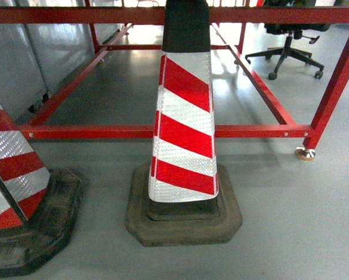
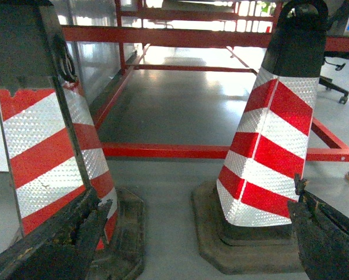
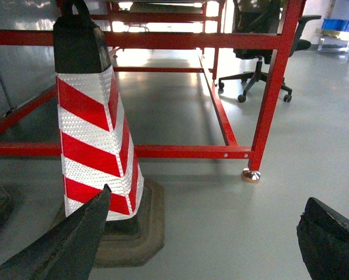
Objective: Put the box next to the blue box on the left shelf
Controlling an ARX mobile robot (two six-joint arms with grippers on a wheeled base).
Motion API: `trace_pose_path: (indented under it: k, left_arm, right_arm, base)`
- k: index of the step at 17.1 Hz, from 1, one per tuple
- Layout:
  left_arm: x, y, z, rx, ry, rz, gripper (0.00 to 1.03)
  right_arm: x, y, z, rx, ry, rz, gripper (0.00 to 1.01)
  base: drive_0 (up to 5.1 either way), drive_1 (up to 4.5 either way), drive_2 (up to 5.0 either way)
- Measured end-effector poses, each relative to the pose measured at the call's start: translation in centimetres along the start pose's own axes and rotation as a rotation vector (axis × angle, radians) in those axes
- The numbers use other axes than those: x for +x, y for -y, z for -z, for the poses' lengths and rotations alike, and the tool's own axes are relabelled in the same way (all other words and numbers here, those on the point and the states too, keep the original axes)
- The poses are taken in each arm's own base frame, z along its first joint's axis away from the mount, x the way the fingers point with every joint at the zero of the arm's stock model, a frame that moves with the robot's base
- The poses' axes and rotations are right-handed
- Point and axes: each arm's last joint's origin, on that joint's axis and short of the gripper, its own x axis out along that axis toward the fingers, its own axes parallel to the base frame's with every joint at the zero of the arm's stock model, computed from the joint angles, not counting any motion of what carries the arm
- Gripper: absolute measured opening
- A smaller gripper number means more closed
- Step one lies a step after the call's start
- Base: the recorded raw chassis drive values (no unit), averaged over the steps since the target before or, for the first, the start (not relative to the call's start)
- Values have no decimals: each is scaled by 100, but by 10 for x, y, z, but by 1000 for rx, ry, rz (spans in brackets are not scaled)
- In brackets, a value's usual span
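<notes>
Jaws: both pairs stand wide and hold nothing. Left jaws (image 2: 192, 233) show one dark finger low left and one low right in the left wrist view; right jaws (image 3: 203, 233) show the same spread in the right wrist view. Neither appears in the head view. The box is in none of the three views, nor is the roller shelf, so I cannot state which way the box lies from either pair, how its long axis runs, or which arm is nearer. What lies ahead instead: a striped cone (image 1: 185, 125) dead centre on the grey floor (image 1: 279, 204), a second cone (image 1: 14, 192) at my left, and behind them the red frame (image 1: 163, 132), low and bare. An office chair (image 1: 288, 49) stands far right. Judgement: no reach is meaningful yet; the base must turn or travel until box and shelf come into sight, clearing both cones.
</notes>
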Motion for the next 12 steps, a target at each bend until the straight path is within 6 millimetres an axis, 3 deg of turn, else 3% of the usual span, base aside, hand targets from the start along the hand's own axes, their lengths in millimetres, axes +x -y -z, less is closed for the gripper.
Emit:
trace_pose_path:
  k: [12]
  left_arm:
    - [0,0,0,0,0,0,98]
  right_arm:
    - [0,0,0,0,0,0,98]
  base:
    - [0,0,0]
